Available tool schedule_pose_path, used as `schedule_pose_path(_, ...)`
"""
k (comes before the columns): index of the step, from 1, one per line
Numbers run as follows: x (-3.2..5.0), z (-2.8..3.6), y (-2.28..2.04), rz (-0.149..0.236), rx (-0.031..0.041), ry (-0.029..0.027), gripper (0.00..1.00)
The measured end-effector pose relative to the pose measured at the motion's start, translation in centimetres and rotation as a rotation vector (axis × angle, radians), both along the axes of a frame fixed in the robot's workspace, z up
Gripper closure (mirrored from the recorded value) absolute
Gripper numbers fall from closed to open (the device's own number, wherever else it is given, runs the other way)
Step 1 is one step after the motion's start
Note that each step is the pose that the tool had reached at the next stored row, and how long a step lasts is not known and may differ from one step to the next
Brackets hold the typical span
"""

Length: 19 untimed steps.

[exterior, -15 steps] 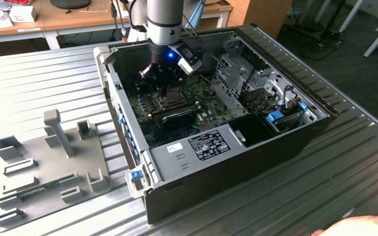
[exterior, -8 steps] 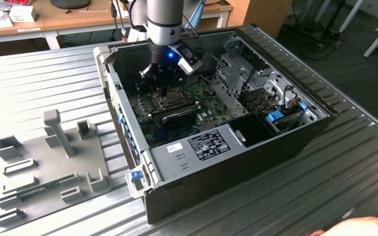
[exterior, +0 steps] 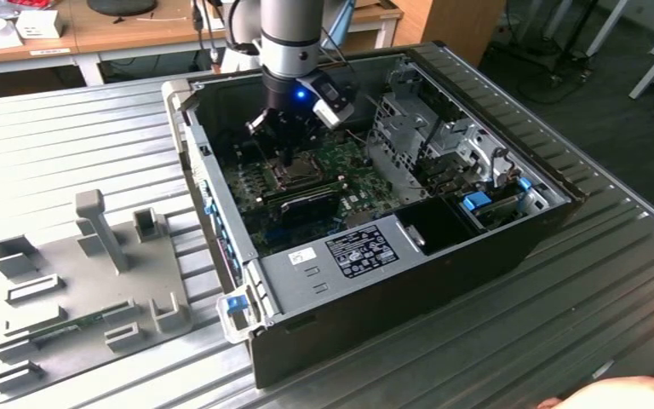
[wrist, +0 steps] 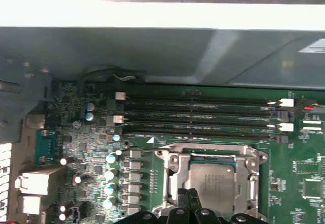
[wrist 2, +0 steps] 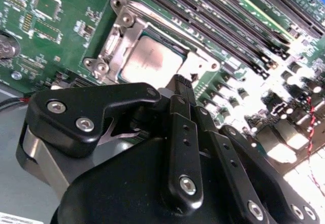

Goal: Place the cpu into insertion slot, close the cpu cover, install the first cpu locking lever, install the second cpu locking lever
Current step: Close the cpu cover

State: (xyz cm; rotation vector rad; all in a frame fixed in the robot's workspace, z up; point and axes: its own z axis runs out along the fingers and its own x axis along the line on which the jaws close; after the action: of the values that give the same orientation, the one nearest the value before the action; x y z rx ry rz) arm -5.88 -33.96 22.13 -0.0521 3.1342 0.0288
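The cpu lies flat in the insertion slot on the green circuit board inside the open computer case. The cpu cover lies down around it, and the grey chip top shows through its window. My gripper is shut with nothing visible between its fingers. Its tips hover at the socket's edge, just beside the chip. I cannot make out the locking levers.
Long black memory slots run along one side of the socket. The case walls and a drive cage hem in the board. A grey fixture plate lies on the exterior view's left. A hand shows at the lower right.
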Motion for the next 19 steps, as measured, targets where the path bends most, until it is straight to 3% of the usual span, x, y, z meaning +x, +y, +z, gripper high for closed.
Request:
schedule_pose_path(12,1.73,0.00,-0.01,0.000,0.0001,-0.0001,0.89)
schedule_pose_path(19,1.78,-0.05,0.00,0.000,0.0001,-0.0035,0.89)
